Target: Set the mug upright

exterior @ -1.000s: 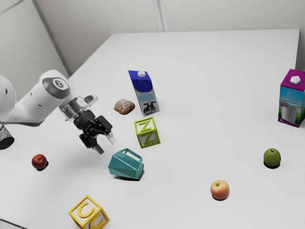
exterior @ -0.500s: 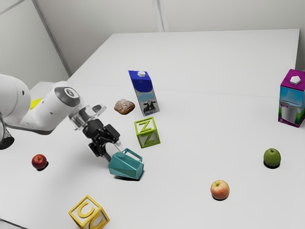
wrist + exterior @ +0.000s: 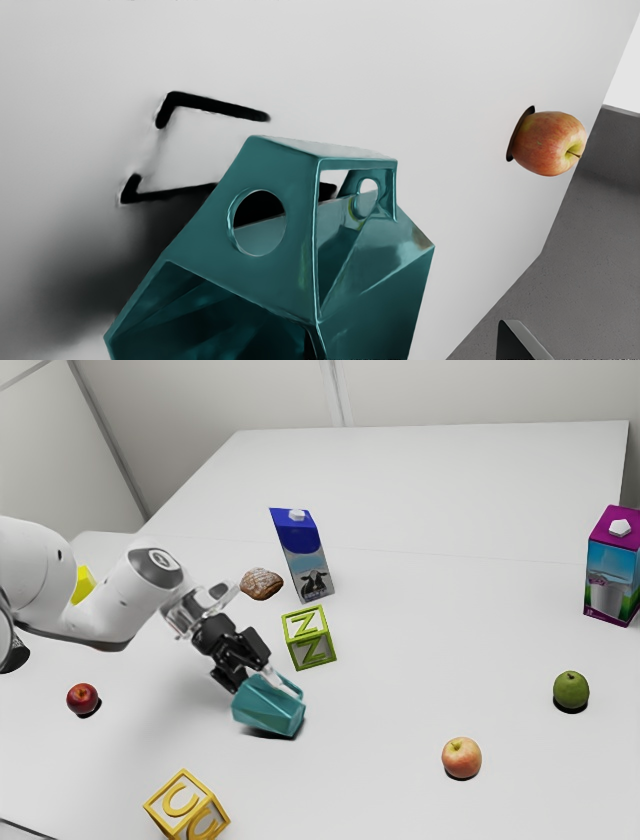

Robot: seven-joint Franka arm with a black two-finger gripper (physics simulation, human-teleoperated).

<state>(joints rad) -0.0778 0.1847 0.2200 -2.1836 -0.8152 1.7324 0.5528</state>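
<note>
The teal mug [image 3: 268, 708] lies on its side on the white table, its handle [image 3: 288, 686] raised. At its upper edge, beside the handle, is my gripper [image 3: 254, 678], which partly covers it. In the wrist view the angular mug [image 3: 265, 280] is close in front of my open gripper [image 3: 320, 350], a dark hollow facing the hand. One of the fingers [image 3: 517, 341] stands clear of the mug with a gap between; the other is hidden around the mug.
A green letter block [image 3: 309, 638] stands just behind the mug, a yellow block [image 3: 187, 808] in front. Farther off are a blue carton [image 3: 302, 555], a pastry [image 3: 261, 583], a red apple [image 3: 83, 698], a paler apple [image 3: 462, 757], a green fruit [image 3: 570, 690] and a purple carton [image 3: 613, 565].
My gripper has moved down and toward the exterior view's right, up to the mug. Since half a second ago the mug has shifted slightly toward that view's right, still on its side.
</note>
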